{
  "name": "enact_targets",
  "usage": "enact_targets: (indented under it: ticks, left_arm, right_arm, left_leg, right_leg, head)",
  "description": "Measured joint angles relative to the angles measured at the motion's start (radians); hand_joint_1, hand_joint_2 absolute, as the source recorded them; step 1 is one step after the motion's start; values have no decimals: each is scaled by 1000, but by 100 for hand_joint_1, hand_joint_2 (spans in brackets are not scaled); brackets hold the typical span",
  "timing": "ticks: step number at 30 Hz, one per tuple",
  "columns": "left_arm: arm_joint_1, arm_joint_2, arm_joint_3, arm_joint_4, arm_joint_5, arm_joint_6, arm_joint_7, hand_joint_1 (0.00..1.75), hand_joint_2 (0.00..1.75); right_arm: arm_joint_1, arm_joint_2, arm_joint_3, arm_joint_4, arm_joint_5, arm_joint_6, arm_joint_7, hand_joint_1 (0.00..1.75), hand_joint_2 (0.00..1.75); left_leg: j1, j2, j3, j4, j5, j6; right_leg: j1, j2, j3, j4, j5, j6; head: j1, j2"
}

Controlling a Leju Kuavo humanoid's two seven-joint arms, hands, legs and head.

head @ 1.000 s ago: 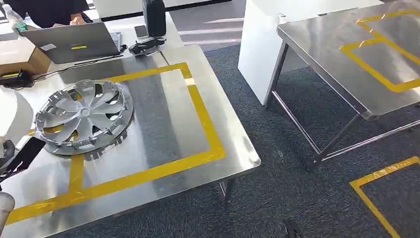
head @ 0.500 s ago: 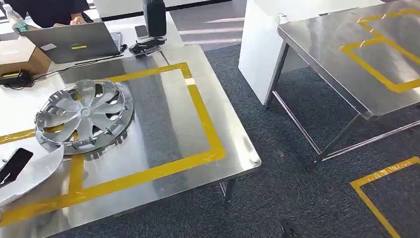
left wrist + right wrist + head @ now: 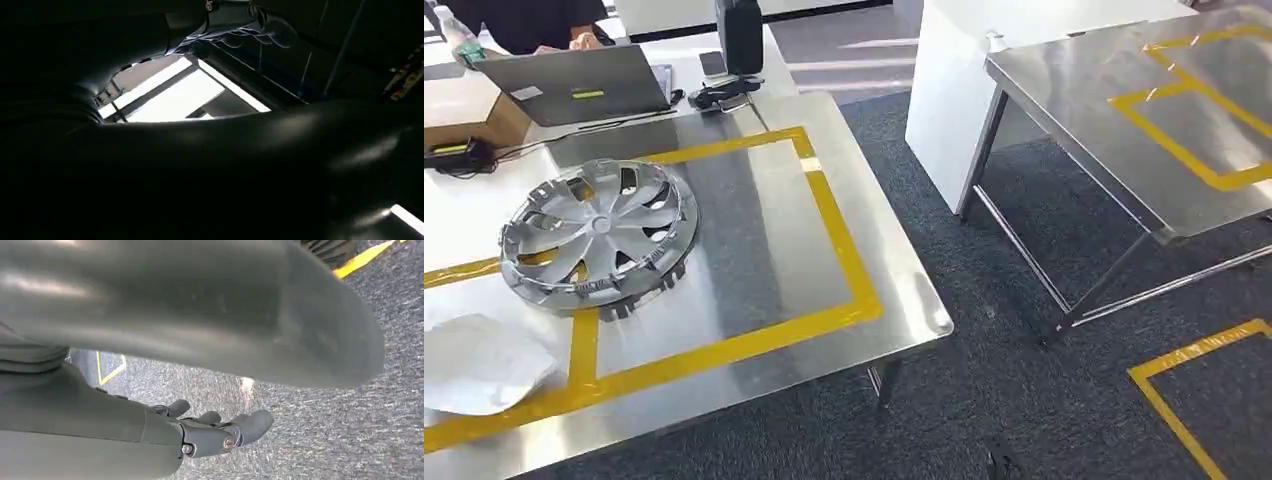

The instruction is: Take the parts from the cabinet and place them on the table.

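Hubcap (image 3: pixel 596 236) lies flat on the bench (image 3: pixel 754 260), straddling the yellow tape outline, so likely already delivered; white sheet-like part (image 3: pixel 479 362) rests near the bench's front edge, on the tape; right hand (image 3: pixel 220 432) hangs over carpet, fingers loosely apart, holding nothing; left hand (image 3: pixel 240 20) too dark, cannot tell.

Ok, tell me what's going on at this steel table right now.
A silver wheel cover lies flat on the steel table, across the left side of the yellow tape rectangle, with no hand on it. The robot's right hand hangs over the carpet, holding nothing, fingers loosely apart; its left hand is in deep shadow, so its state is unclear. A pale shape lies by the table's near left corner. A person sits behind a laptop at the far end.
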Motion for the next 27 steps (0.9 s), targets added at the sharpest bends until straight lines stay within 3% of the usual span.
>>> enact_targets:
  ticks: [1,2,3,5,6,7,9,11,12,14,15,16,17,18,20,21,22,23,25,26,27]
  left_arm:
    - [3,-14,-29,-34,8,0,0,0,0]
    - [9,-29,-61,-67,9,0,0,0,0]
    - [16,-38,-89,-97,9,0,0,0,0]
    - [23,-58,-134,-143,-3,0,0,0,0]
    - [24,-66,-149,-162,-6,0,0,0,0]
    - [26,-69,-160,-184,-10,0,0,0,0]
    - [28,-81,-179,-206,-15,-1,0,0,0]
    - [36,-85,-184,-222,-24,-2,1,0,0]
    - [40,-85,-184,-228,-32,-1,2,0,0]
    - [45,-87,-185,-237,-46,-1,2,0,0]
    - [48,-89,-185,-240,-48,-1,2,0,0]
    - [53,-90,-185,-241,-50,-2,2,0,0]
    - [58,-90,-185,-243,-51,-1,3,0,0]
    - [61,-92,-185,-243,-52,-1,4,0,0]
    - [62,-95,-185,-247,-55,-1,6,0,0]
    - [60,-97,-185,-254,-59,-1,9,0,0]
    - [61,-99,-185,-262,-65,-1,11,0,0]
    - [58,-103,-185,-267,-67,-1,12,0,0]
    - [54,-104,-185,-267,-75,-1,16,0,0]
    - [55,-106,-185,-268,-80,-1,16,0,0]
    - [54,-113,-185,-268,-86,-1,16,0,0]
  right_arm:
    - [1,0,0,0,-1,0,-2,0,0]
    - [1,2,-1,0,-6,0,-3,0,0]
    - [0,3,-2,0,-11,-2,-3,0,0]
    - [-2,5,-3,0,-16,-2,-2,0,0]
    - [-4,7,-4,0,-16,-3,-2,0,0]
    - [-3,20,-5,0,-18,-3,-1,0,0]
    - [-3,18,-9,-1,-19,-4,3,0,0]
    - [-3,21,-10,-1,-18,-4,3,0,0]
    - [-3,23,-10,-1,-18,-4,5,0,0]
    - [-2,23,-10,-1,-18,-2,7,0,0]
    - [-1,23,-10,-1,-18,-1,3,0,0]
    - [-2,24,-10,-1,-18,0,0,0,0]
    - [-2,24,-10,-1,-18,1,-3,0,0]
    - [-1,24,-11,-1,-18,2,-6,0,0]
    - [-1,24,-11,-1,-18,2,-8,0,0]
    - [-2,28,-11,-1,-18,2,-13,0,0]
    - [0,38,-11,-1,-18,3,-16,0,0]
    - [1,34,-12,-5,-18,2,-19,0,0]
    - [0,35,-15,-5,-18,2,-20,0,0]
    - [2,38,-16,-5,-18,1,-21,0,0]
    - [2,38,-16,-5,-18,0,-21,0,0]
  left_leg:
    - [2,1,-3,2,1,-2]
    - [7,0,-7,5,2,-5]
    - [11,0,-11,8,3,-10]
    - [25,-1,-21,23,2,-27]
    - [23,-1,-28,35,0,-40]
    - [23,-5,-35,36,1,-48]
    - [17,-7,-40,43,8,-63]
    - [24,-6,-48,40,13,-77]
    - [24,-3,-58,59,-16,-79]
    - [22,-3,-99,179,-112,-83]
    - [21,-3,-126,265,-159,-83]
    - [21,-3,-141,327,-184,-81]
    - [20,-3,-136,346,-183,-77]
    - [18,-3,-108,319,-162,-70]
    - [5,-4,-5,171,-104,-45]
    - [-7,-5,61,72,-104,-22]
    - [-10,4,85,39,-121,-17]
    - [-16,7,80,36,-99,-25]
    - [-25,5,72,26,-92,-16]
    - [-18,6,69,7,-75,-10]
    - [-10,11,73,-8,-54,-11]
  right_leg:
    - [-6,0,-24,52,-12,6]
    - [-13,-1,-26,56,5,14]
    - [-20,-1,-3,9,42,23]
    - [-38,-6,93,-169,122,43]
    - [-43,-9,118,-229,109,58]
    - [-36,5,116,-198,132,47]
    - [-37,9,101,-200,123,19]
    - [-37,8,89,-203,135,-4]
    - [-36,7,82,-204,142,-15]
    - [-33,7,65,-204,155,-26]
    - [-28,5,55,-204,163,-30]
    - [-24,5,45,-204,171,-33]
    - [-20,5,36,-204,178,-34]
    - [-15,5,27,-204,186,-35]
    - [-5,5,11,-204,200,-36]
    - [-9,4,9,-204,208,-37]
    - [-6,4,6,-208,215,-29]
    - [-13,2,9,-213,222,-22]
    - [-19,-1,11,-223,237,-10]
    - [-10,0,11,-234,249,1]
    - [-16,3,3,-224,229,2]
  head:
    - [1,0]
    - [1,0]
    - [1,0]
    - [1,0]
    - [3,0]
    - [14,0]
    - [12,0]
    - [12,0]
    - [11,0]
    - [10,0]
    - [10,0]
    - [11,0]
    - [11,0]
    - [10,0]
    - [11,0]
    - [11,0]
    - [15,0]
    - [13,0]
    - [14,0]
    - [14,0]
    - [12,0]
